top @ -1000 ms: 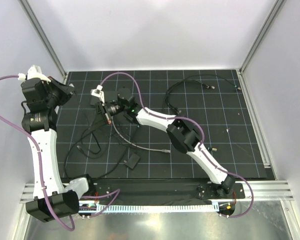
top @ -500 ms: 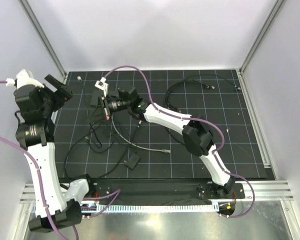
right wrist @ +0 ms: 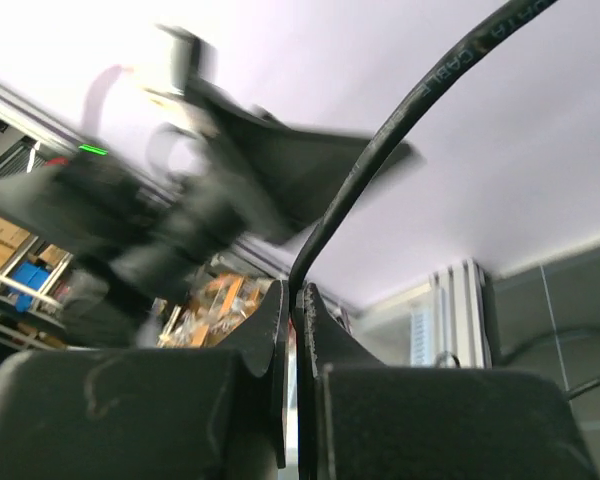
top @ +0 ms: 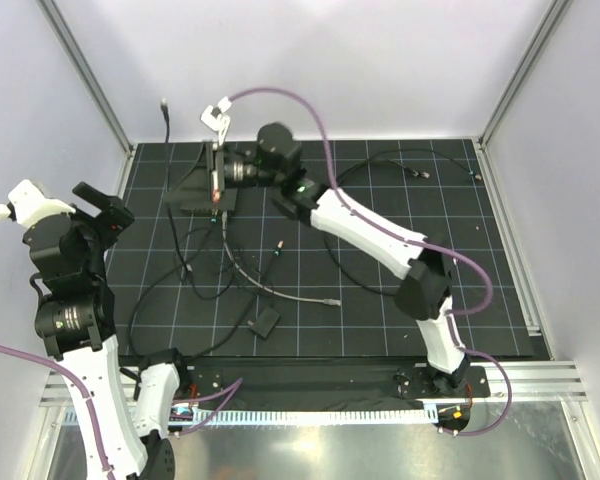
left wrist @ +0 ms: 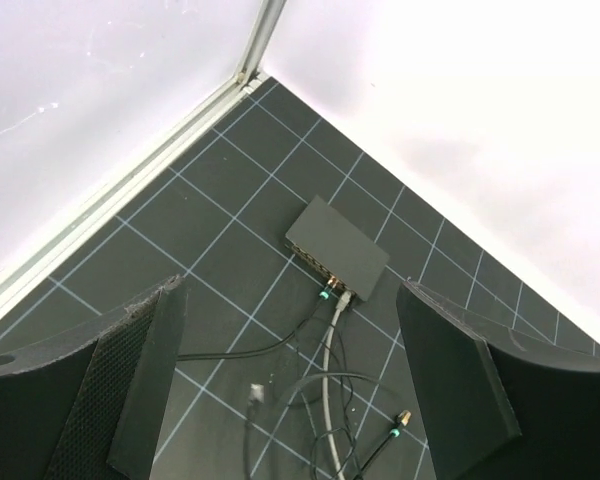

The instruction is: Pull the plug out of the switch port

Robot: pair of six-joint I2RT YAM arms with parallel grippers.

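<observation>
The switch lies flat on the black grid mat near the back-left corner, gold-coloured ports along its near edge. A grey cable's plug sits in one port, and a teal-collared black lead ends at the same edge. My left gripper hangs open above and short of the switch, holding nothing. In the top view it is at the far left. My right gripper is raised over the switch, shut on a black cable. That cable's free end sticks up before the back wall.
Loose cables tangle on the mat in front of the switch. A white plug and a gold-tipped lead lie there. A small black block lies nearer. More leads lie at the back right. Walls close the left and back.
My left gripper has opened and its arm has drawn back toward the near left. The right arm has swung up and toward the back wall, lifting the black cable's end off the mat.
</observation>
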